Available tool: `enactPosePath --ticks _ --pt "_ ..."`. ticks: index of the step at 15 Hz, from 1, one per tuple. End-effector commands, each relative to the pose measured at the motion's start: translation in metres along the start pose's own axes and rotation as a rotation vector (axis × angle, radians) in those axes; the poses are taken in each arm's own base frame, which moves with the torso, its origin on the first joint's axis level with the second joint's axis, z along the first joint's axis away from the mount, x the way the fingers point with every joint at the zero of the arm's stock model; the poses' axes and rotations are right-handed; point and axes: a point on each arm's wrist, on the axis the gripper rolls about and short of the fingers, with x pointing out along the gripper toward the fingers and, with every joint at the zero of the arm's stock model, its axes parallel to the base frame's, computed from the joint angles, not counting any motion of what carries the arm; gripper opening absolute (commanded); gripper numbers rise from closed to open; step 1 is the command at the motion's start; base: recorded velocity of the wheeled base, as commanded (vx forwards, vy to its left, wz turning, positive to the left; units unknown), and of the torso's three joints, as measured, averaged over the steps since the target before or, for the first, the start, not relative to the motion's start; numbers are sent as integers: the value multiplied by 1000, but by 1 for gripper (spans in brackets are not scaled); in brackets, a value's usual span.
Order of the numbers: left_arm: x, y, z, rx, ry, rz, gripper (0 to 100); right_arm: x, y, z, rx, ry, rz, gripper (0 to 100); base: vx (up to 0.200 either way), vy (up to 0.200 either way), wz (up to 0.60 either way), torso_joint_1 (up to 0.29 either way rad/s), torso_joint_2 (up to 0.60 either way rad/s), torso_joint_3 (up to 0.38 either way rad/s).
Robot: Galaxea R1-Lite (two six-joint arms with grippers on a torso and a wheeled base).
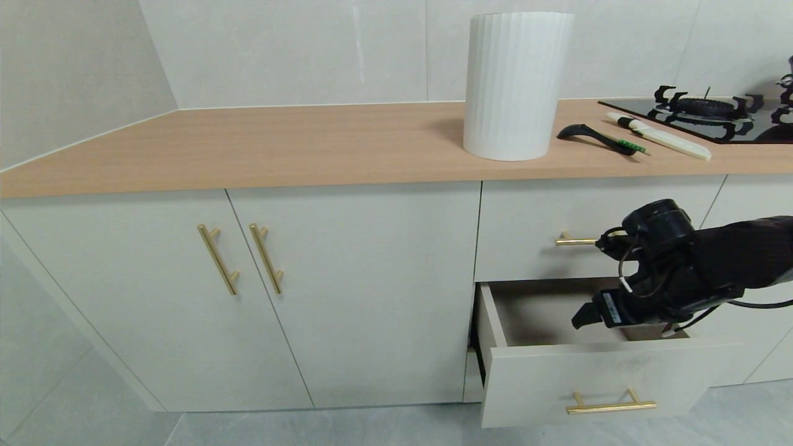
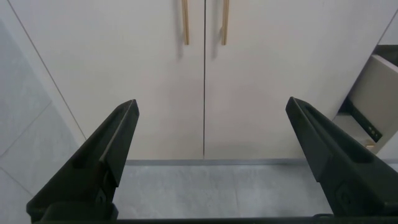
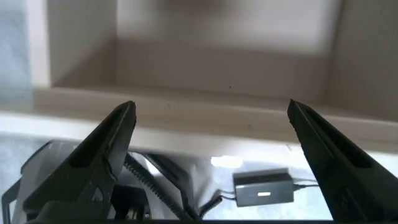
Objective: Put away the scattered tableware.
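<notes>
Up on the bench (image 1: 279, 142), right end, black spoon (image 1: 595, 137) and white knife (image 1: 663, 137) lie slanting far-left to near-right, above my right hand (image 1: 582, 317), which hangs wide and empty over the open drawer (image 1: 595, 371).

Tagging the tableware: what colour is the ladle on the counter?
The ladle is black, green at the handle's end; best in the head view.

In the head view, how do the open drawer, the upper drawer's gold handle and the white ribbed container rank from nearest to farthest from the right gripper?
From the right gripper:
1. The open drawer, directly beneath it.
2. The upper drawer's gold handle, just above it.
3. The white ribbed container, up on the countertop, farther back.
</notes>
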Motion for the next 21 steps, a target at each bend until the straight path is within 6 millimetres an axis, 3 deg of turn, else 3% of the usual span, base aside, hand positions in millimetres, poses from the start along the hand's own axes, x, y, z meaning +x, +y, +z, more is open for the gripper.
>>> enactPosePath --ticks 1,4,11,15,21 --pt "0 0 0 0 1 1 100 32 6 -6 -13 84 -12 100 0 0 0 0 0 0" --pt "0 0 0 0 1 1 100 37 8 -11 -21 117 -27 100 0 0 0 0 0 0" --pt "0 0 0 0 1 1 100 -1 5 -53 -76 215 -27 100 0 0 0 0 0 0" --pt "0 0 0 0 1 1 100 -13 2 -76 -229 419 -22 100 0 0 0 0 0 0" --pt "0 0 0 0 1 1 100 -21 8 -78 -267 459 -40 100 0 0 0 0 0 0"
